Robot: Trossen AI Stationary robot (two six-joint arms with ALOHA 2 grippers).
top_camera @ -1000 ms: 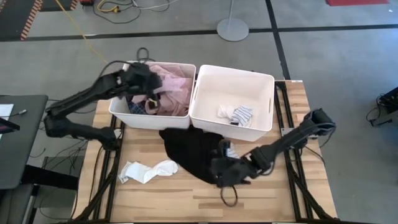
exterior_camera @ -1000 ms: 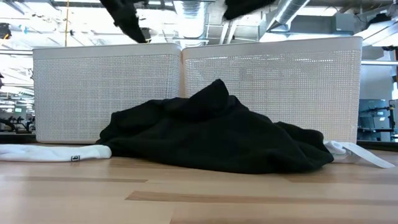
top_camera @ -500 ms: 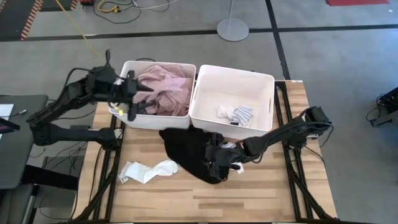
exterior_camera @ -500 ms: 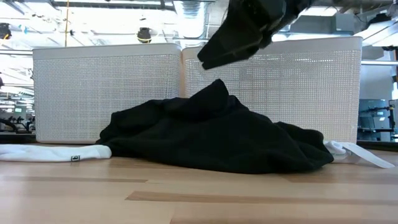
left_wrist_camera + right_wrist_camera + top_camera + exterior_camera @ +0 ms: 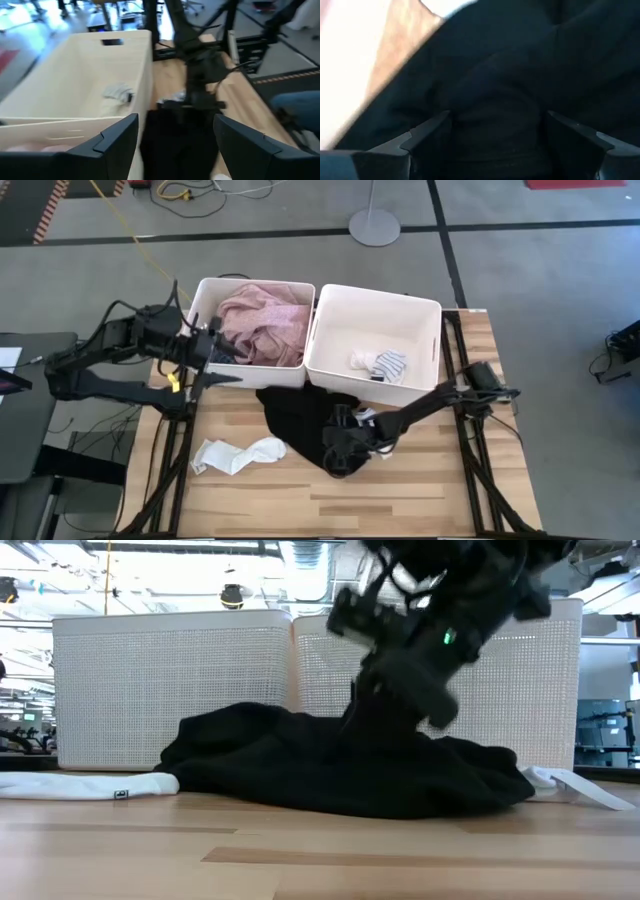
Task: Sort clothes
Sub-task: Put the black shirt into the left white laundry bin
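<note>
No words, brands or numbers can be read anywhere. The white sock (image 5: 85, 784) carries a small dark tag, illegible.

black garment (image 5: 305, 425): we see plain black
pink garment (image 5: 262, 325): dusty pink, plain
socks in bin (image 5: 380, 364): we note white, one grey-striped
white sock (image 5: 238, 454): white
bins (image 5: 425, 340): white
desk (image 5: 420, 490): light wood

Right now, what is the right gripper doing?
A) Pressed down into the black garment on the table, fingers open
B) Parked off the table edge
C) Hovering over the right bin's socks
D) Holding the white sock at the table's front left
A: the right gripper is down on the black garment, and its wrist view shows open fingers with black fabric between them.
</note>
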